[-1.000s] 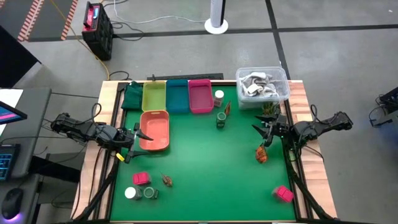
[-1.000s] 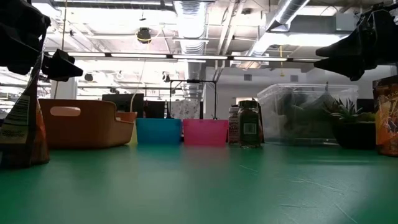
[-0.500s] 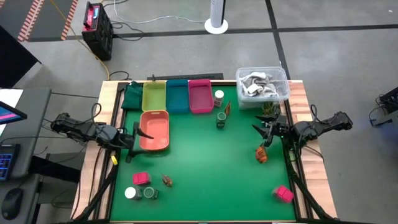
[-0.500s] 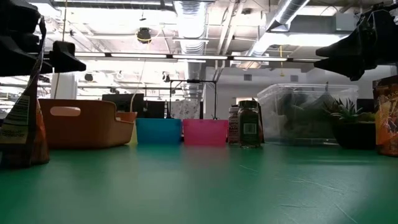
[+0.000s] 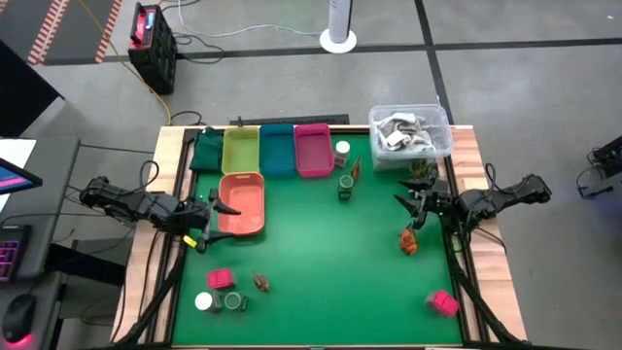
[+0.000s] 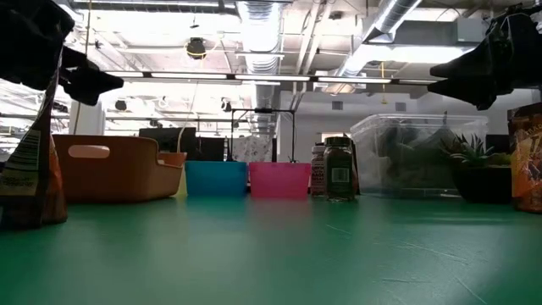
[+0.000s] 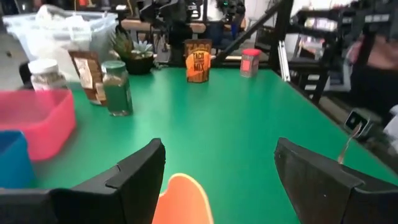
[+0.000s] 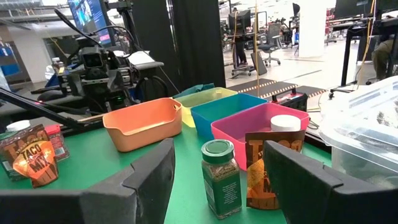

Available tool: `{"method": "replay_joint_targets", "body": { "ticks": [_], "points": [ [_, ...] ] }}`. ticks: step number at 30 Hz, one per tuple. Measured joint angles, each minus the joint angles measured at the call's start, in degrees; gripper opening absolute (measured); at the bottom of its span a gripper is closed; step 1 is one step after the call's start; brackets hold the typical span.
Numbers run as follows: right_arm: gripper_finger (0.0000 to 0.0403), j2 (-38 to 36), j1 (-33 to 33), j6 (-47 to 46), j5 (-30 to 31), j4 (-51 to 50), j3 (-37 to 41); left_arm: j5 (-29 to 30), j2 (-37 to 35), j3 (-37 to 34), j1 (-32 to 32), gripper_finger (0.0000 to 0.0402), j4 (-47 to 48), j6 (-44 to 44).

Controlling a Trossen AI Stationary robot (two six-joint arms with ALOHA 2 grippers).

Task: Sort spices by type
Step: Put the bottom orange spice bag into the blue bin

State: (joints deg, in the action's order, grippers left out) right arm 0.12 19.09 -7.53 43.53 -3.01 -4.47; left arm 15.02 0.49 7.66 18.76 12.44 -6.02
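Bright, even overhead light from ceiling strip fixtures (image 6: 254, 25), glare washed out the ceiling, soft shadows on the green table (image 5: 330, 253), left wrist view's edges blurred.

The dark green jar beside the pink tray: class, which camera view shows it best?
The right wrist view: the dark green jar stands close, unobstructed. The high view shows only its top; low and left wrist views show it farther off.

packet (image 6: 527, 159) cut by frame edge
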Motion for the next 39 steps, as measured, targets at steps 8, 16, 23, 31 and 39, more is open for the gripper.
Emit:
{"method": "replay_joint_targets", "body": {
  "ticks": [8,16,23,31,39],
  "points": [
    [0.0269,0.0,0.0,-0.15,0.0,1.14,0.02,0.53,0.0,0.17,0.0,0.029,2.73,-7.05],
    [0.0269,0.1,-0.88,-3.62,0.21,1.28,0.0,4.52,-0.01,0.5,-0.04,0.029,-3.4,-11.92],
    [0.0269,0.3,-0.88,-2.98,-0.37,2.85,-0.02,4.44,8.83,7.52,-0.02,0.029,2.32,-17.96],
    [0.0269,0.68,-1.63,-2.91,-0.19,4.69,-0.02,6.4,27.37,20.41,-0.7,0.029,3.71,-8.69],
    [0.0269,4.92,-1.59,-2.46,-2.96,5.51,-0.02,3.36,44.71,37.03,-0.58,0.029,15.3,-8.06]
  ]
}}
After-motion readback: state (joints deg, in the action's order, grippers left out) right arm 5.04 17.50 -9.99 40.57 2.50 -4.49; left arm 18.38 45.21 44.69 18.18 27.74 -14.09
